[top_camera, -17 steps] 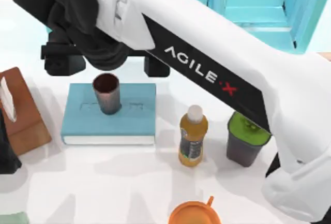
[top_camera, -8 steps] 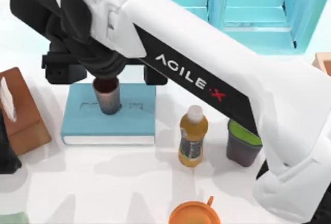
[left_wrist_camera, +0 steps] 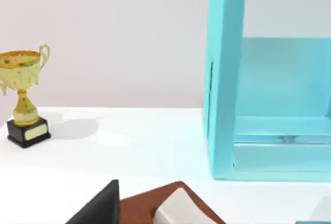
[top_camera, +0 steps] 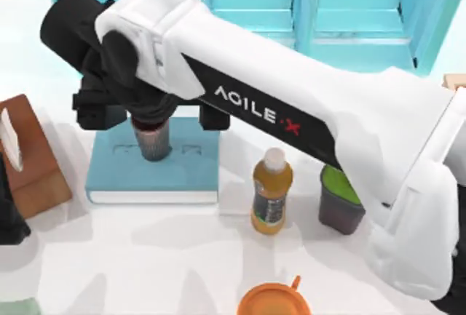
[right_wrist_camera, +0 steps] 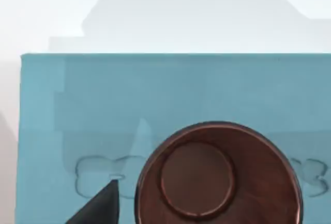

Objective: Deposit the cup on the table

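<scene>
1. The right arm of the AgileX pair reaches across the white tabletop (top_camera: 145, 257) from the 4 o'clock corner toward 10 o'clock, its tool (top_camera: 149, 115) hanging directly over the cup (top_camera: 151, 140); whether the tool is wide or narrow cannot be told, as the wrist hides its fingers.
2. The cup, a dark mottled tumbler with a reddish-brown inside (right_wrist_camera: 217, 177), stands upright on the teal-blue book (top_camera: 182, 173), toward the book's 12 o'clock edge, not on the bare tabletop.
3. A dark fingertip (right_wrist_camera: 98, 208) of the right tool shows just beside the cup's rim in the right wrist view.
4. At the book's 3 o'clock stand a juice bottle (top_camera: 271, 191) and, beyond it, a dark grey pot (top_camera: 339, 202); an orange cup (top_camera: 273, 300) sits at 6 o'clock.
5. The left wrist view shows a gold trophy (left_wrist_camera: 23, 102) and the turquoise cabinet (left_wrist_camera: 258, 79).
</scene>
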Robot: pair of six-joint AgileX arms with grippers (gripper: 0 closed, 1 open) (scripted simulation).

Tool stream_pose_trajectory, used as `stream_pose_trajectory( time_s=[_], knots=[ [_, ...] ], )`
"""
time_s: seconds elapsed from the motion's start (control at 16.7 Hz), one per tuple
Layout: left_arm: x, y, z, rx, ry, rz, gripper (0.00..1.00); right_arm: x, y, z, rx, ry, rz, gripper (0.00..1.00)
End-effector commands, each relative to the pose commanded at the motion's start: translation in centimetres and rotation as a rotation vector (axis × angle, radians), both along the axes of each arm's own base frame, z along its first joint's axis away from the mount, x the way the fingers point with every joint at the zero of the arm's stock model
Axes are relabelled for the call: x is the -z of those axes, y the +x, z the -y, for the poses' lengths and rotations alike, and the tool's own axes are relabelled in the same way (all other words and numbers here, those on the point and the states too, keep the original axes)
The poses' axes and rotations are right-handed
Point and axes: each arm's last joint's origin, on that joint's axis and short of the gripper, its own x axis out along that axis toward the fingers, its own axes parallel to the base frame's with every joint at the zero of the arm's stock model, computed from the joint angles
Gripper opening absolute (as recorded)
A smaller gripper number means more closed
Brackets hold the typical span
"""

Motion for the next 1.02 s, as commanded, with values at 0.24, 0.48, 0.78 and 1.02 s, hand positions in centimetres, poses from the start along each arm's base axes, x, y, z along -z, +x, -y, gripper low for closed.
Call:
stream_pose_trajectory(
  time_s=[0.24,0.48,0.78,1.02],
  knots=[
    [0.0,0.0,0.0,0.0,0.0,0.0,1.0,2.7,1.1,0.3,0.0,-0.002,-0.001,1.0],
    [0.0,0.0,0.0,0.0,0.0,0.0,1.0,2.7,1.2,0.3,0.0,-0.002,-0.001,1.0],
    [0.0,0.0,0.0,0.0,0.0,0.0,1.0,2.7,1.2,0.3,0.0,-0.002,-0.001,0.62],
    [0.0,0.0,0.0,0.0,0.0,0.0,1.0,2.7,1.2,0.3,0.0,-0.002,-0.001,0.32]
  ],
)
